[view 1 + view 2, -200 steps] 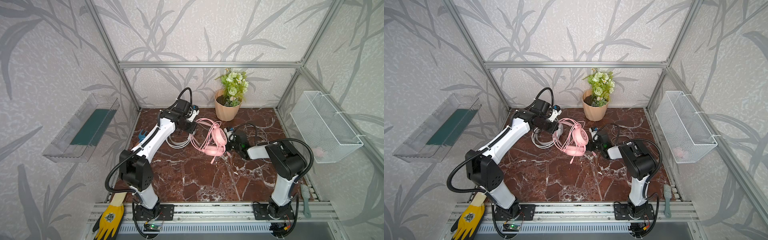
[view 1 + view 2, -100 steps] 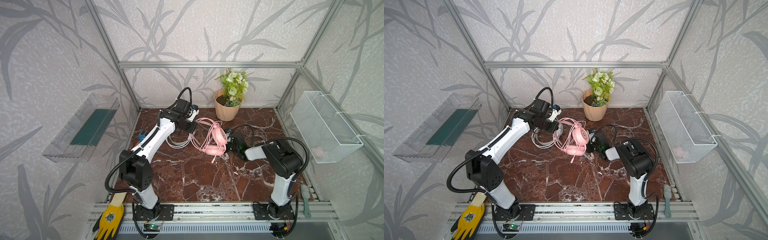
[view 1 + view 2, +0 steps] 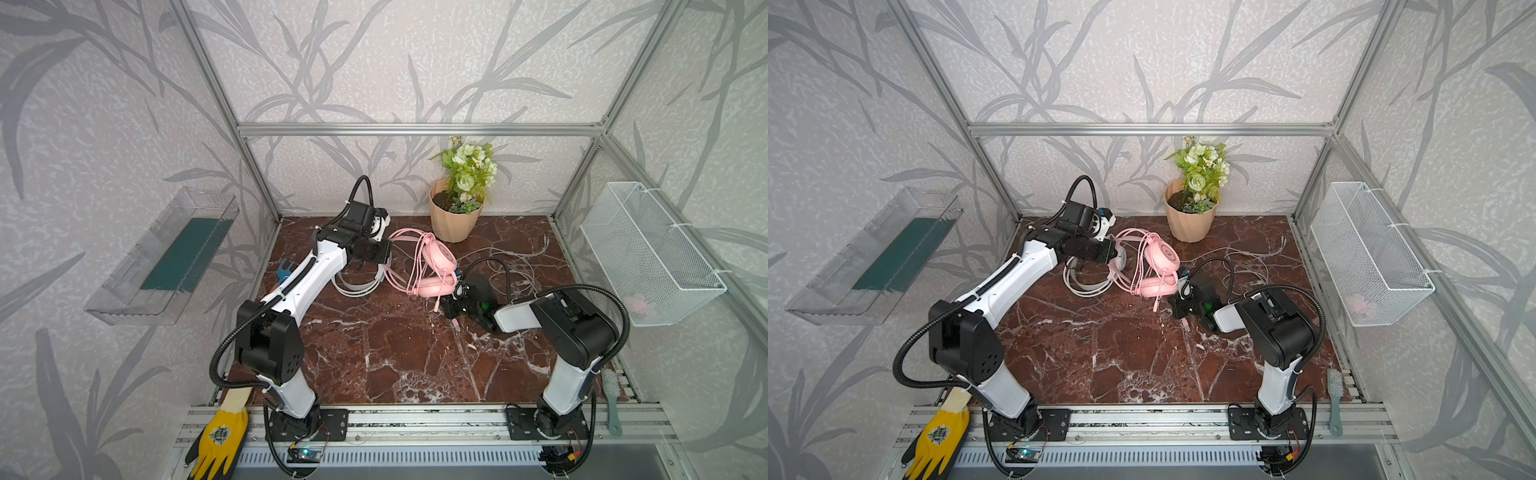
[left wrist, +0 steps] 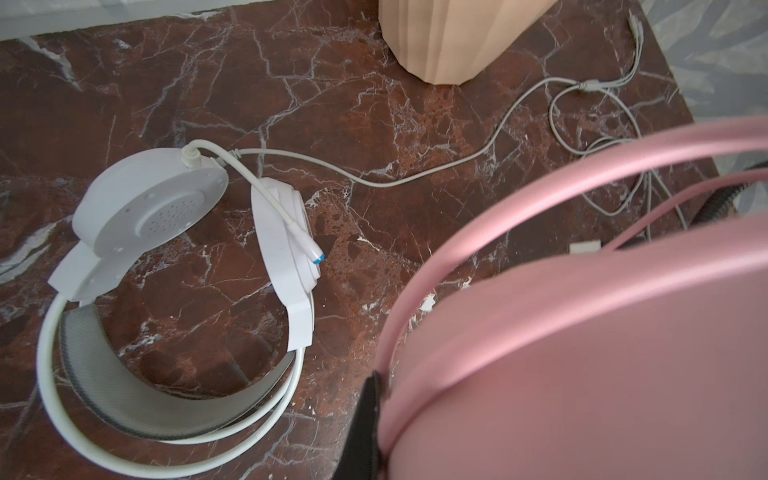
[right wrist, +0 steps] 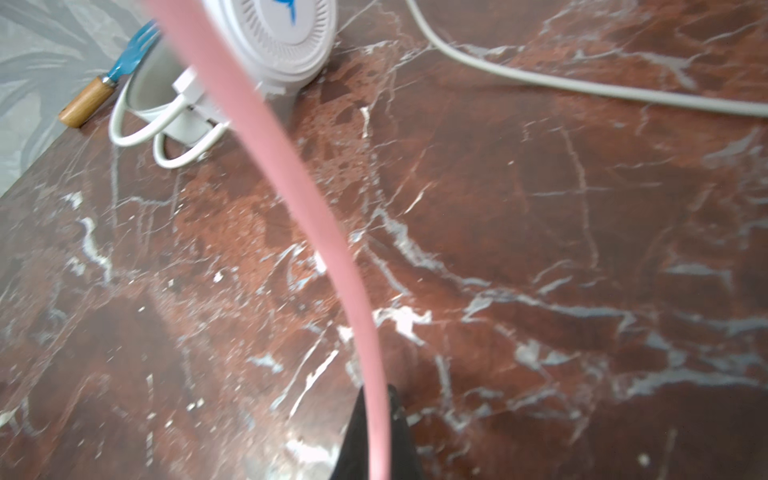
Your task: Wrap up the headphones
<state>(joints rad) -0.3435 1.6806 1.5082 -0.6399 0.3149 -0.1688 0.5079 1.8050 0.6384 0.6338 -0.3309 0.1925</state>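
Marble table (image 5: pixel 540 249): only wrist views show right claw (image 5: pixel 376 399) pinching pink cable (image 5: pixel 291 166), left claw (image 4: pixel 380 386) seemingly clamping pink headset (image 4: pixel 582 332)

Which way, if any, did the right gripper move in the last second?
Yes: the right gripper moved slightly toward the front, away from the flower pot.
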